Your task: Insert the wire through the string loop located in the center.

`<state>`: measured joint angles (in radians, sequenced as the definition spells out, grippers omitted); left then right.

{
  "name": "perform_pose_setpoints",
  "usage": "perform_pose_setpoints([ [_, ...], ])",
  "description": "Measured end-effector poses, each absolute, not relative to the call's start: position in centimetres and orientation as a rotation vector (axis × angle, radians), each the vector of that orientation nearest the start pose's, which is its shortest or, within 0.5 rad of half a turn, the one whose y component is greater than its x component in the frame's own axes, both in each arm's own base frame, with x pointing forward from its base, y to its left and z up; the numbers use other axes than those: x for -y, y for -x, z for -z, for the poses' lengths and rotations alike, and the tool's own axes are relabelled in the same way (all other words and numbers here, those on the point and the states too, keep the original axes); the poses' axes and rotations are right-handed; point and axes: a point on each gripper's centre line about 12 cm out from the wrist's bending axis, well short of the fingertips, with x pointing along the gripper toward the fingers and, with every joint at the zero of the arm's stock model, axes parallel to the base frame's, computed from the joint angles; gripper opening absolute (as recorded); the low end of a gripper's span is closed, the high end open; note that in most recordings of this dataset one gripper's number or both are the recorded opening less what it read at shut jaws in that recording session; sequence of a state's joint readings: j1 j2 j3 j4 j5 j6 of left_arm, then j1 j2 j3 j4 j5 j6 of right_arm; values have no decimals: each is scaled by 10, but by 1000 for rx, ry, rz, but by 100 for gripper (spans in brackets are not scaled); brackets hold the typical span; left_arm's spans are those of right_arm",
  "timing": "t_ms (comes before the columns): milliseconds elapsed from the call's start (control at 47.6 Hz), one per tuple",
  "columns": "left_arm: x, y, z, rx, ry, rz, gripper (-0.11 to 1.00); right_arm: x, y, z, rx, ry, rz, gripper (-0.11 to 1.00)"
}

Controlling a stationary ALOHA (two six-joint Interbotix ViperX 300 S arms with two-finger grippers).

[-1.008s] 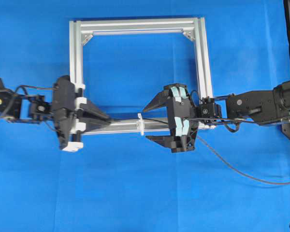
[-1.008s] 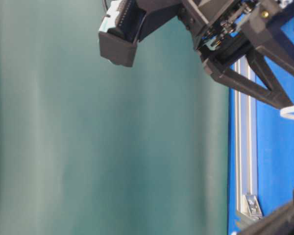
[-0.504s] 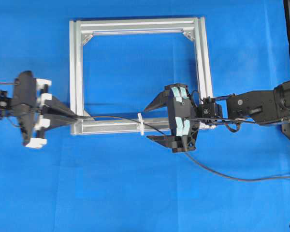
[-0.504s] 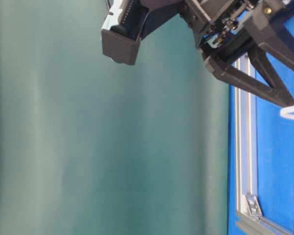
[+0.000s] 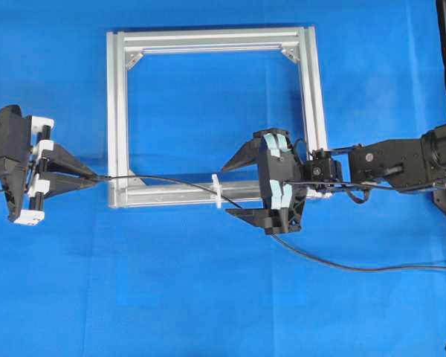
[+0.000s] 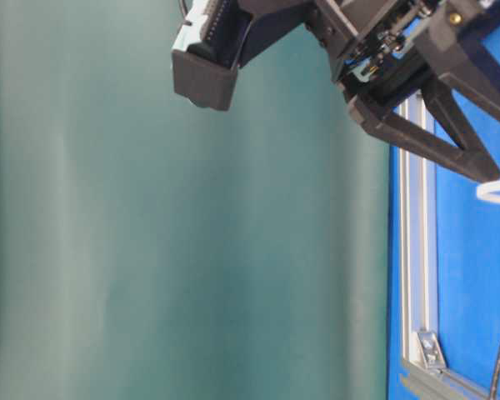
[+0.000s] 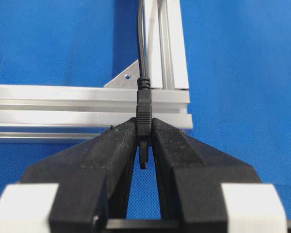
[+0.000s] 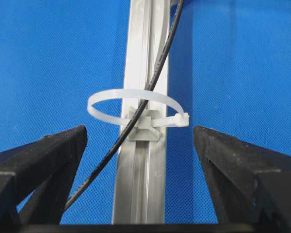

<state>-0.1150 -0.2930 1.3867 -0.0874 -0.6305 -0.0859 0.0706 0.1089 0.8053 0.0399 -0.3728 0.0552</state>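
Your left claw [image 7: 144,145] is pinching the plug of the wire [image 5: 171,181], which runs from it through the string loop [image 8: 136,109] on the aluminium frame [image 5: 115,111]. Your right claw [image 5: 241,186] stands spread wide just beside the loop, holding nothing. Draw the plug straight away from the loop, low and level, so the wire doesn't drag the loop sideways.
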Motion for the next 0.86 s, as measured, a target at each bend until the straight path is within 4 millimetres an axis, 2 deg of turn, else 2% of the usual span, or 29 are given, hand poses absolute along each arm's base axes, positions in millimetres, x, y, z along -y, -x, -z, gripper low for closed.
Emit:
perform_pose_setpoints([
  [357, 19, -218, -112, -503, 129, 21, 11, -24, -375, -121, -542, -69, -28, 96],
  [399, 19, -219, -112, -503, 128, 22, 20, -25, -375, -123, -537, -69, -30, 96],
  [546, 20, -219, -111, -518, 128, 23, 66, -25, -375, -129, -524, -70, -30, 95],
  [630, 20, -218, -109, -540, 124, 24, 86, -25, -375, -130, -524, -70, -30, 96],
  [672, 20, -218, -109, -546, 125, 22, 90, -25, -374, -130, -525, -70, -30, 96],
  [861, 20, -219, -109, -551, 125, 23, 87, -25, -374, -129, -531, -69, -30, 96],
])
